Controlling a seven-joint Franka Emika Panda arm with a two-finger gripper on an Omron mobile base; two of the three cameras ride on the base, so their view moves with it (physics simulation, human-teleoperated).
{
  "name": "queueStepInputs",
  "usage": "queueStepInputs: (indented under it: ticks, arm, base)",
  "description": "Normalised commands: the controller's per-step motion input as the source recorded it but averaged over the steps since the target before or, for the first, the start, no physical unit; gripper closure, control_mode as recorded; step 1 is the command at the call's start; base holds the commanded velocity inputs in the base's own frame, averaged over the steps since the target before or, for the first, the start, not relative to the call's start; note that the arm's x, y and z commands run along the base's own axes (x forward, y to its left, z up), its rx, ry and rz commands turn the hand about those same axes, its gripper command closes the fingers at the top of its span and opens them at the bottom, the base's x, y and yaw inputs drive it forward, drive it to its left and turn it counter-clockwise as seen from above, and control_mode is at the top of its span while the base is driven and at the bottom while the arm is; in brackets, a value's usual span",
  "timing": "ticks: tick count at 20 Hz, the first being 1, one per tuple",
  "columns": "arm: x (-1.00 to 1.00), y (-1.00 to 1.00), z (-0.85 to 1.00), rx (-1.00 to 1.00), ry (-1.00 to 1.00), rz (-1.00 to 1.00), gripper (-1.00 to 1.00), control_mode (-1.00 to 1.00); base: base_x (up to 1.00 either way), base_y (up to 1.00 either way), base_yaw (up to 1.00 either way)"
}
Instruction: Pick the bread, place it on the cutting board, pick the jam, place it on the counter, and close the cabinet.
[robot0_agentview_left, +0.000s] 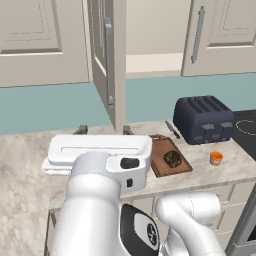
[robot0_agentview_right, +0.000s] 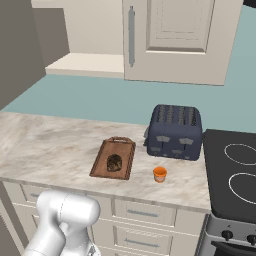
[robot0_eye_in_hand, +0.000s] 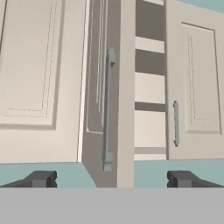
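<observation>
Evidently the remaining step was closing the cabinet (robot0_agentview_left: 107, 60): the bread (robot0_agentview_right: 114, 162) lay on the cutting board (robot0_agentview_right: 102, 161) at the centre of the right base view, and the jam (robot0_agentview_right: 160, 174) stood on the counter (robot0_agentview_right: 50, 145) just right of the board, in front of a dark toaster (robot0_agentview_right: 175, 131). One cabinet door stood open, edge-on at upper centre of the left base view, its cream shelf exposed to the right. In the hand view the gripper (robot0_eye_in_hand: 111, 178) faced that door's edge and its bar handle (robot0_eye_in_hand: 108, 109), the two tips set wide apart at the lower corners, holding nothing and touching nothing. Judged sound practice: bring the fingers against the door's outer face near its free edge, away from the hinge, and push steadily across until it seats, avoiding a snag on the handle
</observation>
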Motion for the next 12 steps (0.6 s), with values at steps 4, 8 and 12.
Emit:
queueStepInputs:
  ticks: [4,8,12]
  arm:
    - [0.34,0.08,0.0,0.0,0.0,-0.02,-1.0,-1.0]
    - [0.33,0.01,0.0,0.0,0.0,-0.04,-1.0,-1.0]
    - [0.32,0.01,0.0,0.0,0.0,-0.04,-1.0,-1.0]
  base:
    - [0.0,0.0,0.0]
    - [0.0,0.0,0.0]
    - [0.0,0.0,0.0]
